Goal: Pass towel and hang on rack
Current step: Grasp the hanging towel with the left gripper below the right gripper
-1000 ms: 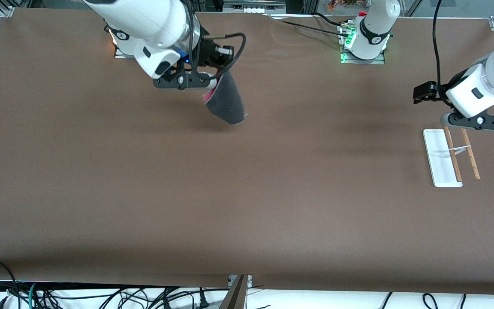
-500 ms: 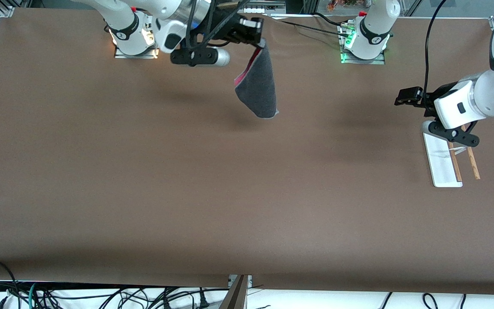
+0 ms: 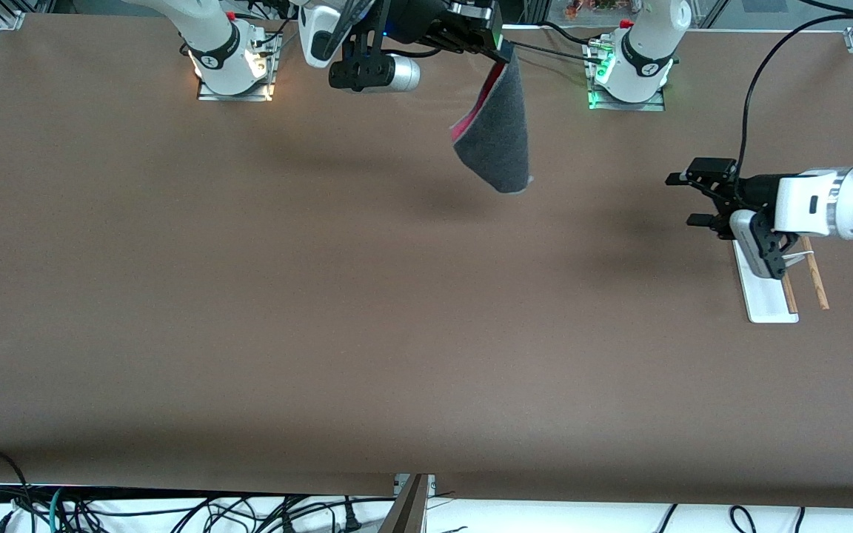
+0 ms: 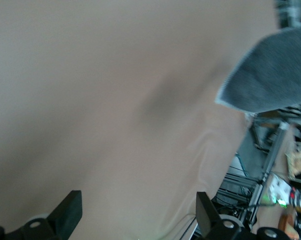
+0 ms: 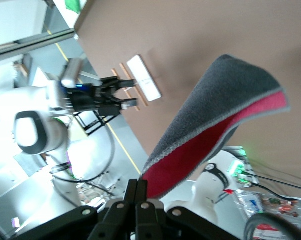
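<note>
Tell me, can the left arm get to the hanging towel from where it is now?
Probably yes. The left end effector is open over the table beside the rack, and nothing stands between it and the towel hanging from the right end effector.

The rack [image 3: 767, 285] stands on the table [image 3: 323, 296] (toward the left arm's end).

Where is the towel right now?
The towel hangs in the air from the right gripper, over the table's middle near the robots' bases, apart from the rack.
</note>
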